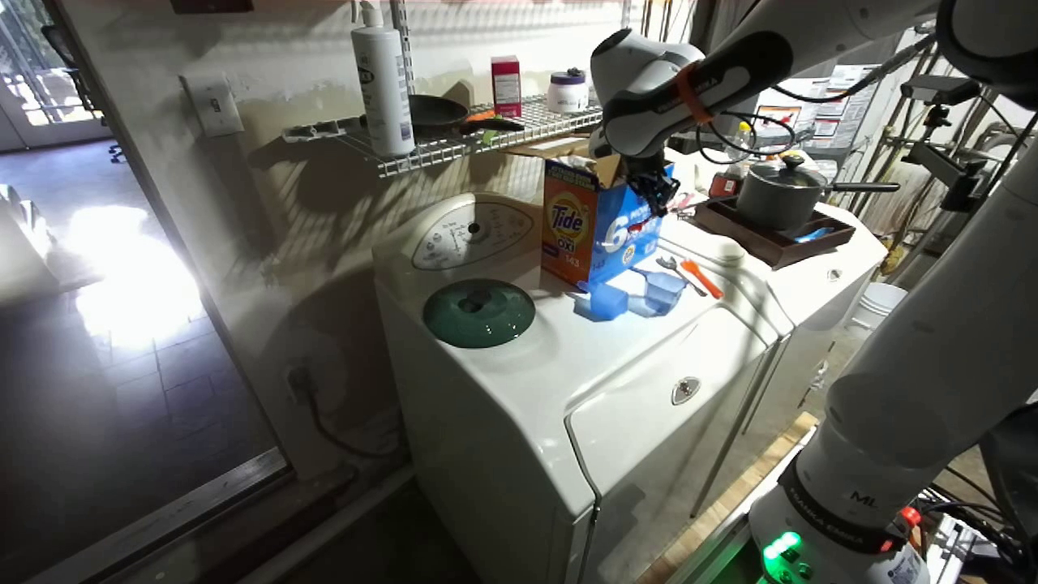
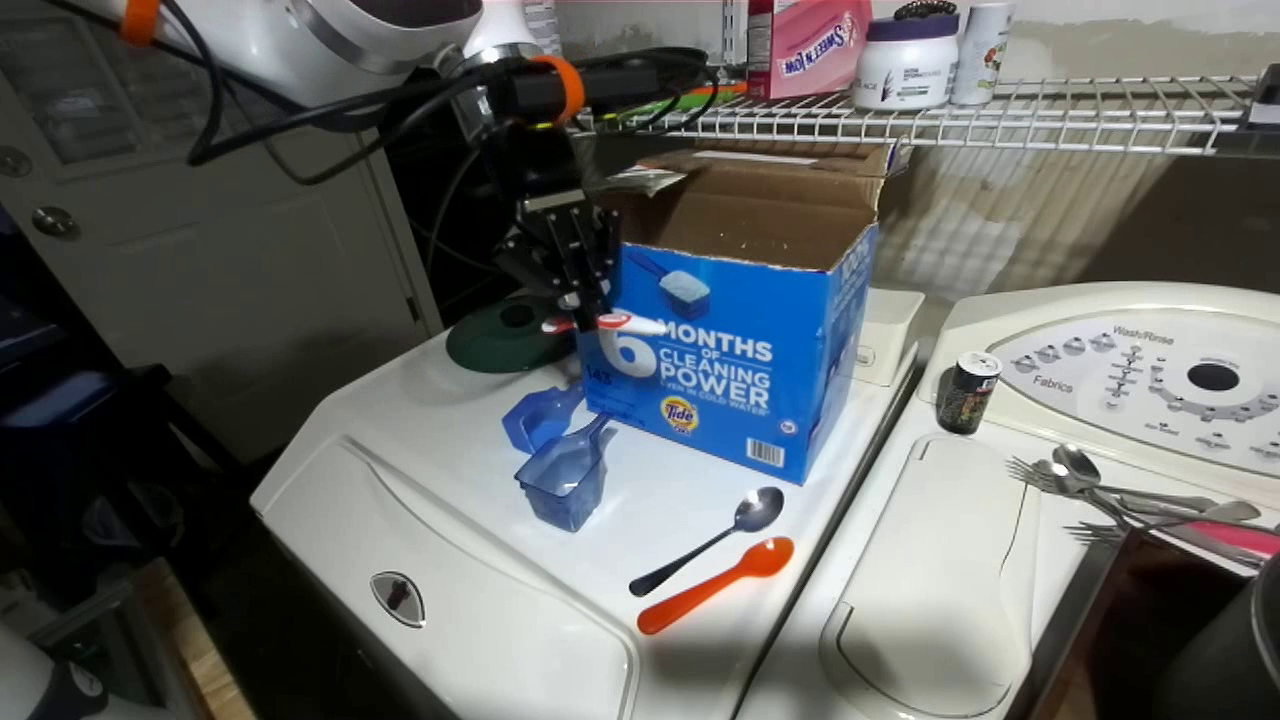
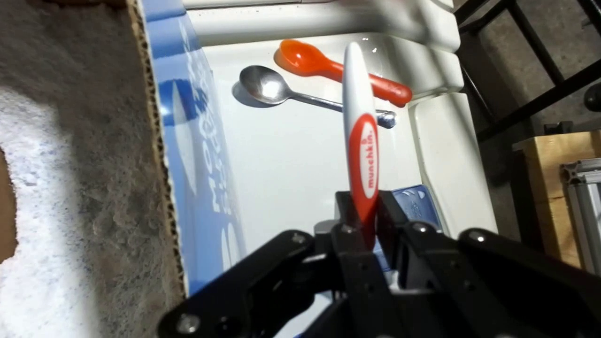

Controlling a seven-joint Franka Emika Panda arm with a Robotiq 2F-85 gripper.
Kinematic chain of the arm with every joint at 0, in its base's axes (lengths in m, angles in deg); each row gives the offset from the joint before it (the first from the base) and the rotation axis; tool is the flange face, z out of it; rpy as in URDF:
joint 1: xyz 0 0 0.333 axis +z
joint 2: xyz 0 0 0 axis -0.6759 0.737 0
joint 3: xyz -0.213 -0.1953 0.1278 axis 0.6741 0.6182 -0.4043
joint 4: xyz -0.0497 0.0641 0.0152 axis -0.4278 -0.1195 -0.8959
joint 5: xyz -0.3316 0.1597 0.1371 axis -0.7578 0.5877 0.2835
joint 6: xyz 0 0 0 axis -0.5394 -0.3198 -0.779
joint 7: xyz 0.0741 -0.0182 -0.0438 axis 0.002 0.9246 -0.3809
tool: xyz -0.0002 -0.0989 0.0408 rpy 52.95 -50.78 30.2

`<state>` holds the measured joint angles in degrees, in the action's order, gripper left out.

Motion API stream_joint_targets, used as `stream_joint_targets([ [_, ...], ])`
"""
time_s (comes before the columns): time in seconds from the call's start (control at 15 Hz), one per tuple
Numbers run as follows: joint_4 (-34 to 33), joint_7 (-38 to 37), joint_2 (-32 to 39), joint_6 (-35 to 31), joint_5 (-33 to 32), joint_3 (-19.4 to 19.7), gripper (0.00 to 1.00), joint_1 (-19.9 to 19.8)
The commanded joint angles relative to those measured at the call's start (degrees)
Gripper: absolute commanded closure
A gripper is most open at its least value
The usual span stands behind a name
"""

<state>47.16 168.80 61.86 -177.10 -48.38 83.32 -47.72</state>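
Observation:
My gripper (image 3: 367, 205) is shut on a red-and-white utensil (image 3: 360, 126) marked "munchkin", whose far end is visible. In an exterior view the gripper (image 2: 588, 295) holds the utensil (image 2: 635, 323) roughly level, in front of the blue face of an open Tide box (image 2: 720, 350). The gripper (image 1: 661, 195) also shows at the box (image 1: 572, 223) in an exterior view. White powder (image 3: 47, 225) lies in the box in the wrist view. Below the gripper, two blue scoops (image 2: 540, 415) (image 2: 565, 490), a silver spoon (image 2: 757, 510) and an orange spoon (image 2: 720, 585) lie on the white machine top (image 2: 640, 490).
A green lid (image 1: 478, 312) lies on the machine. A wire shelf (image 2: 1080, 125) with containers hangs behind the box. A pot (image 1: 774, 199) stands in a brown tray (image 1: 778, 251). Loose cutlery (image 2: 1130, 495) and a small black container (image 2: 968, 395) sit on the neighbouring machine.

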Motion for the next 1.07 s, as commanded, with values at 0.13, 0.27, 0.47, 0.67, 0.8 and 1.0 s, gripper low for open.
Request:
stream_joint_targets([
  [0.13,8.8,-5.1,-7.7,-2.7,-4.0,1.1,0.96,-0.7],
  [0.27,9.8,-6.3,-8.5,-2.0,-5.1,1.5,0.96,-1.0],
  [0.47,11.1,-7.2,-8.9,-2.0,-6.7,2.1,0.96,-1.2],
  [0.67,12.7,-8.9,-9.5,-2.0,-7.6,2.5,0.96,-1.5],
  [0.8,13.2,-10.4,-9.1,-2.4,-9.0,2.7,0.96,-1.7],
  [1.0,13.4,-13.0,-8.4,-2.1,-11.4,2.5,0.96,-1.4],
])
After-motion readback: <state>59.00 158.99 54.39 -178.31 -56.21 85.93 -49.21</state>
